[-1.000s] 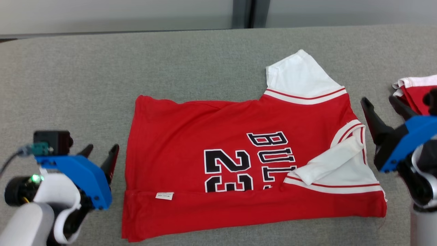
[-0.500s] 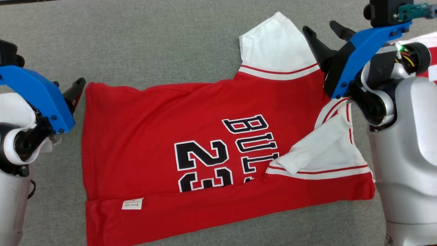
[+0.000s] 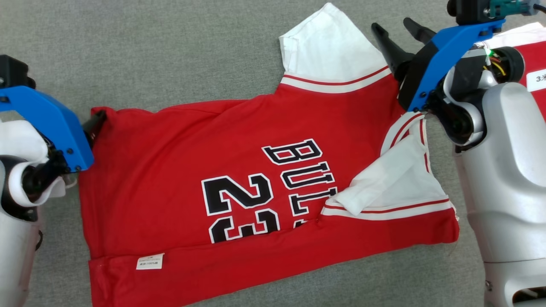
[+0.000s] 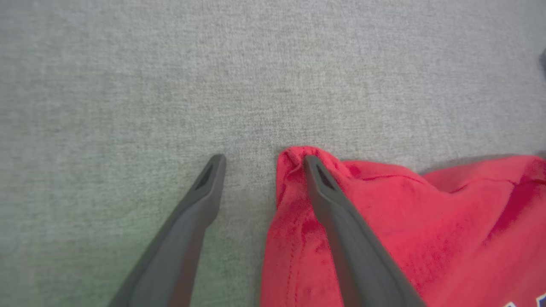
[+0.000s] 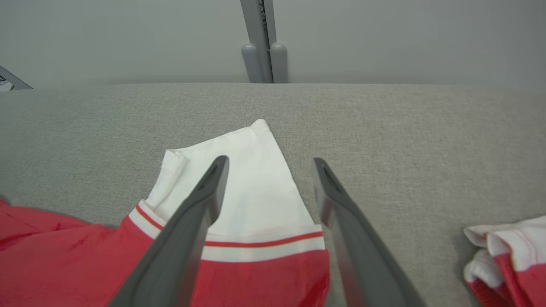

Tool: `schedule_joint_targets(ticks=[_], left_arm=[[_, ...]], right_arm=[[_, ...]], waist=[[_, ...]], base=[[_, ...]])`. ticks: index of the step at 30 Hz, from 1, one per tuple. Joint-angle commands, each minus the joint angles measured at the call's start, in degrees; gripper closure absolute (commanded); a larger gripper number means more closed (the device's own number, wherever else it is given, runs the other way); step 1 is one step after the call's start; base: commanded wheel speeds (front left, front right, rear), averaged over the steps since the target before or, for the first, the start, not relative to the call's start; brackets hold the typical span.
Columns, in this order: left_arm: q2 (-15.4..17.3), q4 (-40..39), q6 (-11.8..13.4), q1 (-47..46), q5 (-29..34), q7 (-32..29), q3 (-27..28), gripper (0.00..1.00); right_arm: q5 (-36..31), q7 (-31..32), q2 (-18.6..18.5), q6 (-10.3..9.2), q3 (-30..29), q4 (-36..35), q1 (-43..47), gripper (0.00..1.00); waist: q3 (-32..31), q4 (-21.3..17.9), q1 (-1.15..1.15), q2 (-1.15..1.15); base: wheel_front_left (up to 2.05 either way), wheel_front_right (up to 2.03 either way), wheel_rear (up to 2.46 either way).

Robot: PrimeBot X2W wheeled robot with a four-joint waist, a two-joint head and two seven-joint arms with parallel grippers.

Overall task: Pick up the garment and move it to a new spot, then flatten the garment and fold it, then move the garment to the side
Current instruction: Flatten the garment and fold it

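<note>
The garment (image 3: 179, 162), a red jersey with white sleeves and black "23" lettering, lies spread on the grey table, its near long edge and near sleeve folded inward. My left gripper (image 3: 97, 120) is open at the jersey's far left corner. In the left wrist view, the left gripper (image 4: 263, 160) has one finger over the red corner (image 4: 290, 179) and the other on bare cloth-covered table. My right gripper (image 3: 390, 25) is open beside the far white sleeve (image 3: 324, 47). In the right wrist view, the right gripper (image 5: 271, 161) straddles the edge of that sleeve (image 5: 256, 187).
Another red and white garment (image 3: 533, 55) with a small white tag lies at the far right, and is the red and white bundle (image 5: 507, 251) in the right wrist view. The grey table (image 3: 170, 51) runs back to a pale wall with a grey post (image 5: 258, 38).
The head camera has tipped down and closer. Relative to the jersey, my left gripper went from its near left side to the far left corner, my right from the collar side to the far sleeve.
</note>
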State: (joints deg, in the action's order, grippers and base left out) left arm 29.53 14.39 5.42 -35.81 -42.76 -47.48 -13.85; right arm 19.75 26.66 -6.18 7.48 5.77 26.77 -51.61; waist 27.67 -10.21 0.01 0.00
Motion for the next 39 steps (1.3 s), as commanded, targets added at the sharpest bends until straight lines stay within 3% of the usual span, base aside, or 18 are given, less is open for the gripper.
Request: schedule_joint_targets(ticks=[1, 2, 3, 4, 13, 22, 28, 39], left_arm=[[-1.0, 0.9, -0.3, 3.0, -0.1, -1.6, -1.7, 0.18], [-1.3, 0.6, -0.4, 3.8, 0.0, -1.8, -2.3, 0.56], [-1.2, 0.1, -0.8, 4.6, 0.7, -1.4, -3.1, 0.71], [-1.0, -0.4, -1.0, 5.4, 1.3, -1.0, -3.9, 1.00], [-1.5, -4.1, -2.2, 9.2, 7.1, 11.9, -5.4, 1.00], [-3.7, -4.0, -3.5, 5.4, 10.4, 25.3, -4.6, 1.00], [-6.3, -3.0, -3.3, 4.5, 10.8, 29.6, -5.5, 1.00], [-10.9, -0.5, -5.7, 1.0, 11.3, 33.1, -8.8, 1.00]], right_arm=[[0.1, -0.5, -0.7, 0.03, -0.1, 0.3, -1.1, 0.00], [0.3, -0.6, -0.9, 0.03, -0.2, 0.5, -1.0, 0.00], [0.3, -0.8, -1.2, 0.03, -0.3, 0.7, -0.9, 0.00], [0.3, -1.0, -1.4, 0.03, -0.3, 0.7, -0.9, 0.00], [0.4, -1.5, -3.4, 0.03, -2.2, -0.8, 0.3, 0.00], [-0.8, -0.4, -4.0, 0.03, -4.1, -0.1, -0.7, 0.00], [-4.2, 2.7, -5.7, 0.03, -4.5, 3.6, -4.4, 0.00], [-9.2, 6.9, -9.0, 0.03, -1.7, 12.2, -11.4, 0.00]], waist=[[0.2, 0.3, -0.01, 0.00], [0.4, 0.5, -0.01, 0.00], [0.6, 0.8, -0.01, 0.00], [0.7, 1.0, -0.01, 0.00], [1.8, 3.6, -0.01, 0.00], [1.7, 5.4, -0.01, 0.00], [2.9, 7.5, -0.01, 0.00], [5.8, 13.8, -0.01, 0.00]], base=[[0.00, 0.00, 0.00], [0.00, 0.00, 0.00], [0.00, 0.00, 0.00], [0.00, 0.00, 0.00], [0.00, 0.00, 0.00], [0.00, 0.00, 0.00], [0.00, 0.00, 0.00], [0.00, 0.00, 0.00]])
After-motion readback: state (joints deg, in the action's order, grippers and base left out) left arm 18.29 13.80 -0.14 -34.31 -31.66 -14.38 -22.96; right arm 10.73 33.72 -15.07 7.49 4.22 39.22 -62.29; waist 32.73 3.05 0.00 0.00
